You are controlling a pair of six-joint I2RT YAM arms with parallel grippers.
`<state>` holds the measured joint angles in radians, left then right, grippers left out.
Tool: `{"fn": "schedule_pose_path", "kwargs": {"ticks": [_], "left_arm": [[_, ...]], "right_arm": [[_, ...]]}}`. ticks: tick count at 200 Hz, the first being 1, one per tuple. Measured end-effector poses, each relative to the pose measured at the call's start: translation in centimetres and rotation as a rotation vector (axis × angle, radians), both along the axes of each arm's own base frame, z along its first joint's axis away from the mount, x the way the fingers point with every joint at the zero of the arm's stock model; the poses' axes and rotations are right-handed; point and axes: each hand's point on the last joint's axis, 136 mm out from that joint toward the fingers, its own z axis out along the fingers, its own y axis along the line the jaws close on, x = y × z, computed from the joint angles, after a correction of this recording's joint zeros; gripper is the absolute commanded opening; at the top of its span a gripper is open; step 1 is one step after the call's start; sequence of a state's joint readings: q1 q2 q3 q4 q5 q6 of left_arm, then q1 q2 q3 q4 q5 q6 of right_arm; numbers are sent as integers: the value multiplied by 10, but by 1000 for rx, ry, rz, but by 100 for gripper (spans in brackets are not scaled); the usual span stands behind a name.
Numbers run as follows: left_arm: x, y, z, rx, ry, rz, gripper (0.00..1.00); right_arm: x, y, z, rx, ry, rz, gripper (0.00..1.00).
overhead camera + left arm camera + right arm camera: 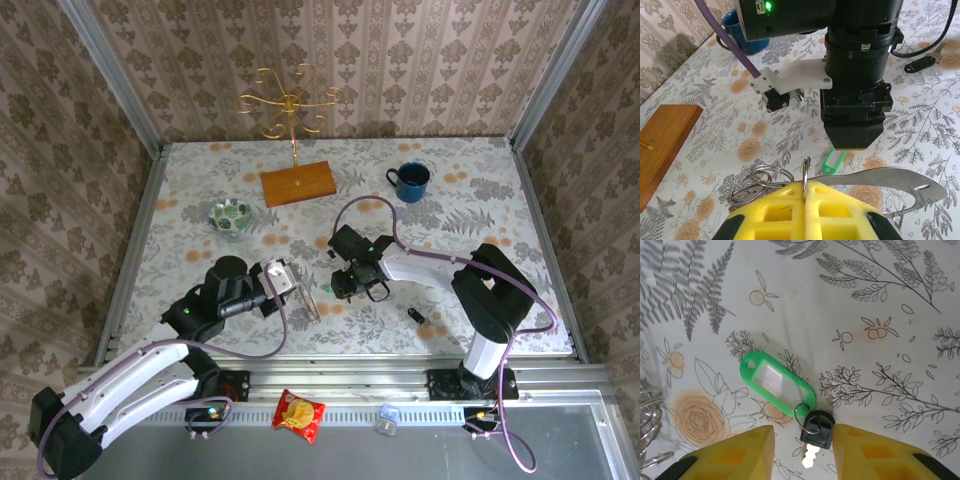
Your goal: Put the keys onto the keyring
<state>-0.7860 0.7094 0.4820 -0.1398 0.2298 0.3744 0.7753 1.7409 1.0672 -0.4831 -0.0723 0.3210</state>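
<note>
Key [817, 434] with black head, green tag [776, 385]

Damask wallpaper walls [400, 60] on 3 sides; floral-print table [480, 210]; alu corner posts [108, 70].

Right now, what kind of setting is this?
Probably a lab test booth dressed as a home: damask wallpaper panels in metal framing, a floral tabletop, and a bare mounting rail along the near edge.

I see the bowl [230, 216] left of the jewellery stand [298, 184], the mug [409, 181] right of it, one key [416, 316] before the mug.
</note>
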Motion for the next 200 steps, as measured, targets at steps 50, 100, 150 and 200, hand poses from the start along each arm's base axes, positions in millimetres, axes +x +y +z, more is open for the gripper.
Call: {"fn": "schedule_pose_path", "kwargs": {"ticks": [50,100,150,200], "left_arm": [[0,0,-7,7,14,3,0],[1,-1,-7,6,16,3,0],[1,-2,-11,15,25,3,0],[1,-2,-11,15,25,3,0]], "right_arm": [[1,-1,0,-47,-48,168,34],[2,0,-10,-72,-39,216,27],[4,2,-12,-79,-36,226,21],[10,7,-6,-65,-55,228,16]]}}
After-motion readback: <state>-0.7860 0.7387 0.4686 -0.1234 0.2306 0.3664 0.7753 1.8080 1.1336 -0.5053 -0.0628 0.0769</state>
